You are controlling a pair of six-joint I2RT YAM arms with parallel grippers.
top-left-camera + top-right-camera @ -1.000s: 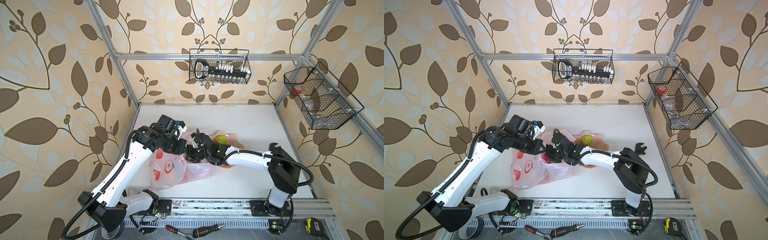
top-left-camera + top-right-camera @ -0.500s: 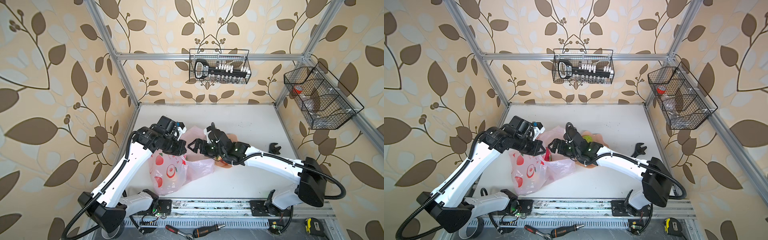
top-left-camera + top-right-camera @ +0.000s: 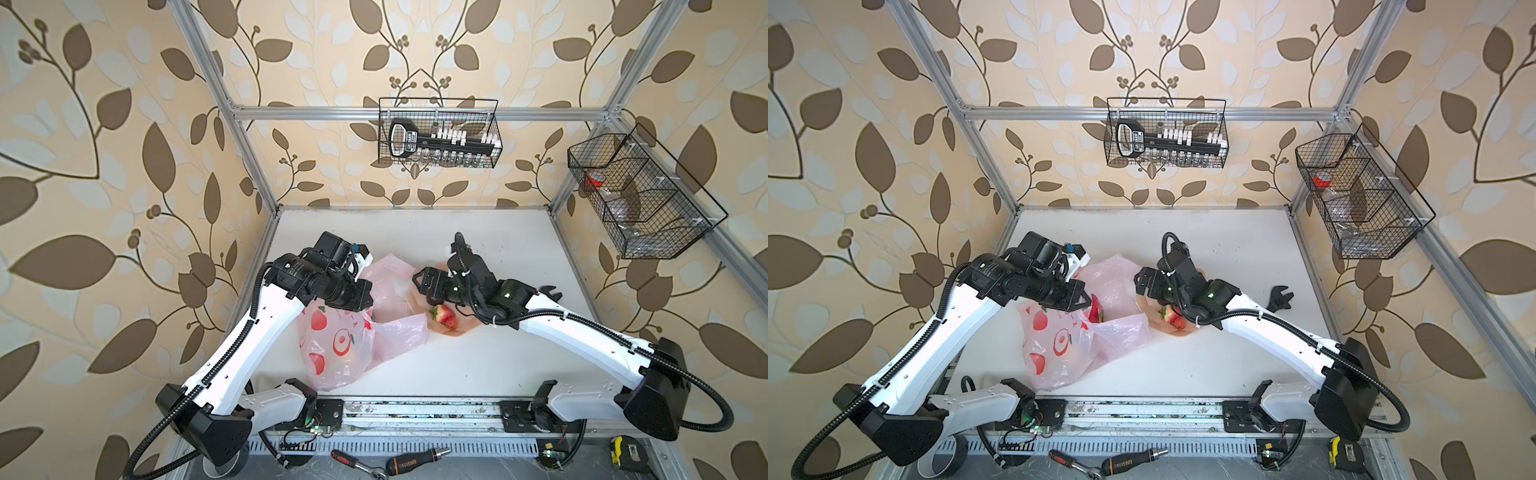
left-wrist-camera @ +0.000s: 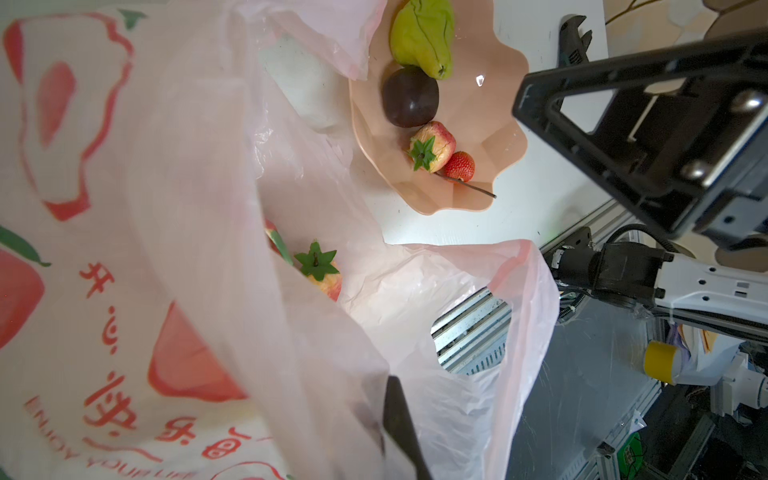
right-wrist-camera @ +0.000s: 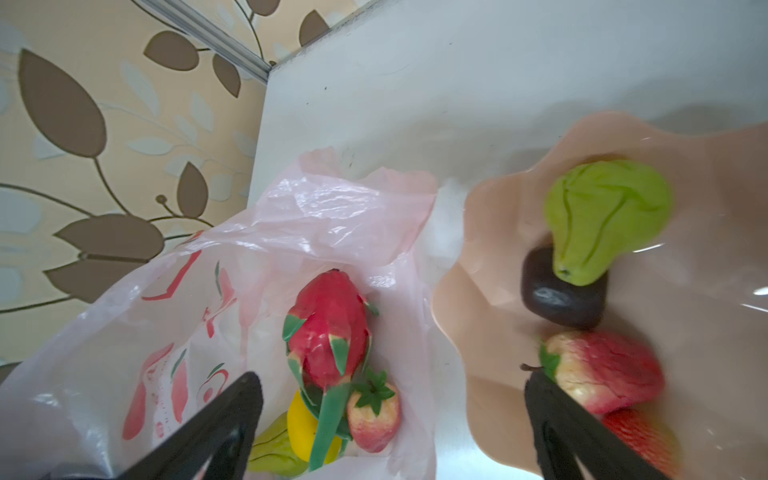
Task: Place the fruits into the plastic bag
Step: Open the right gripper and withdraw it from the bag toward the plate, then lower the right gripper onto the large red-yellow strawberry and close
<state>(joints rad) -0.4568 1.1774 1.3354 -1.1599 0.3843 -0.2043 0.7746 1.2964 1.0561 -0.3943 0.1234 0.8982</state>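
- White table [image 3: 498, 249] inside leaf-papered walls [image 3: 104, 166]; 2 wire baskets [image 3: 438, 133] hang on them.
- The plastic bag [image 3: 336, 345] lies left of centre, dragon fruit [image 5: 328, 328] inside; pear [image 5: 606, 216] and plum [image 5: 561, 299] in the bowl [image 4: 490, 124] just beside it.
- The left gripper [image 3: 1086, 300] is open against the bag; the right gripper [image 3: 422, 284] stands spread above the bowl's edge.

1. This is a robot test cell in a lab or workshop, not a lived-in room. A left arm [image 3: 249, 336] and a right arm [image 3: 582, 332] stand on a metal rail [image 3: 415, 409] along the front of a white table [image 3: 478, 365].
2. A bare aluminium frame [image 3: 415, 113] carries leaf-print wallpaper [image 3: 124, 166] panels, like a stage set.
3. A back wire basket [image 3: 438, 133] and a side wire basket [image 3: 640, 199] hang on the walls.
4. A screwdriver [image 3: 415, 459], a ratchet [image 3: 353, 459] and a tape measure [image 3: 629, 453] lie beside exposed wiring.
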